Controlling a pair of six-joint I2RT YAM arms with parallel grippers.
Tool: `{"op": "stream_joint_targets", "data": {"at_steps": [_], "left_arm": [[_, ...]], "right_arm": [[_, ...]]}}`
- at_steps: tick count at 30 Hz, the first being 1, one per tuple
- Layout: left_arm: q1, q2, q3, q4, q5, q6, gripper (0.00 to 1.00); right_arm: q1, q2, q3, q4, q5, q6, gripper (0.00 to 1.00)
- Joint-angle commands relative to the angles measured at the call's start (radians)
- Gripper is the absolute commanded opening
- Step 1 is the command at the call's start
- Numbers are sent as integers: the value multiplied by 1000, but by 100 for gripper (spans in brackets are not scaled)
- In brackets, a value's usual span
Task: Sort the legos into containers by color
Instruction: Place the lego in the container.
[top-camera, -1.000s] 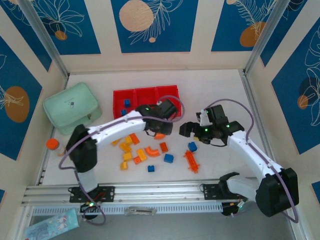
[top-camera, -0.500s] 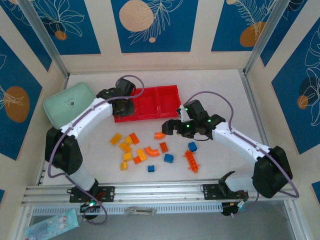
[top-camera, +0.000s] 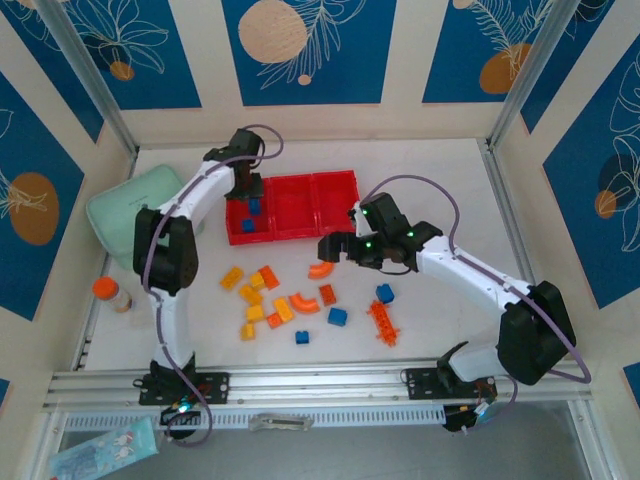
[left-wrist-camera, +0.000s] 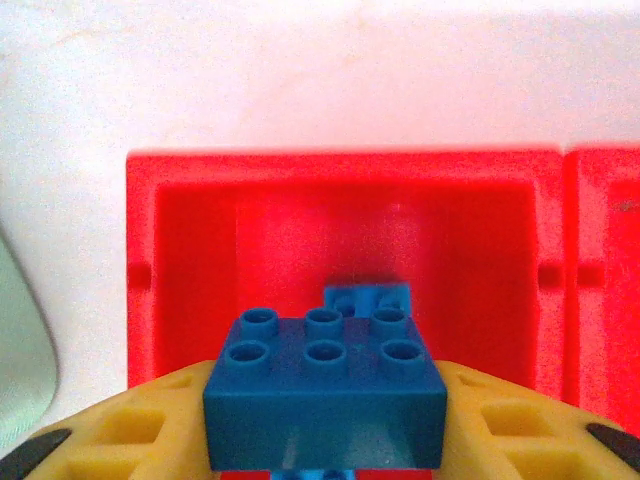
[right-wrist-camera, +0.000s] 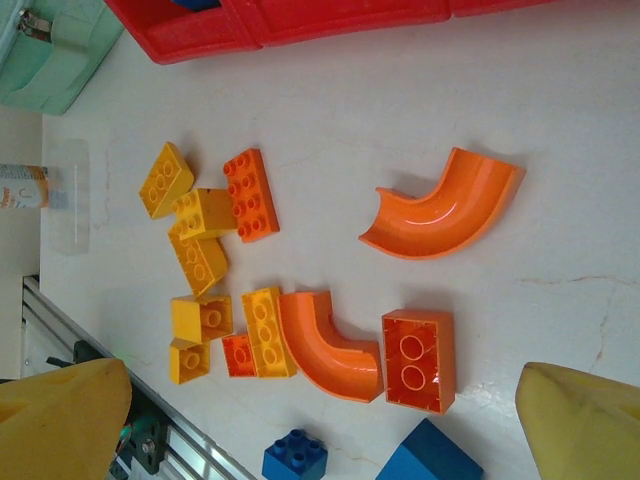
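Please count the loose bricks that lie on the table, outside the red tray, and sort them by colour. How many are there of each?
Blue bricks: 3
Orange bricks: 6
Yellow-orange bricks: 6
Total: 15

tray (top-camera: 295, 205) red | brick (left-wrist-camera: 325, 390) blue | curved brick (right-wrist-camera: 445, 205) orange | case (top-camera: 120, 215) mint-green

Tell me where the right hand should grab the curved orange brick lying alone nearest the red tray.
Probably mid-arc on the curved orange brick: one finger inside the bend, one against the outer wall, where the band is narrow. It lies flat with room around it, so the open right hand can come straight down.
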Motion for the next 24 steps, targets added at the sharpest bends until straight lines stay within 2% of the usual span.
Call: {"op": "stream_joint_targets", "data": {"at_steps": [1,8,13,19,24], "left_arm": [[29,49,76,-38,2,14,51],[32,25,103,-59,45,27,61],[30,-28,86,-95,96,19,62],[-12,-221,-126,-45,232,-28,62],[-125,-414,-341,-22,270,-93,63]], "right_arm": [[-14,11,39,2,-13,12,99],[-32,5,39,-14,-4,-9,99],[-68,-17,27,-30,-24,-15,99],[-105,-84,1,-127,1,-42,99],[-142,-150,-41,-223,0,-44,99]]}}
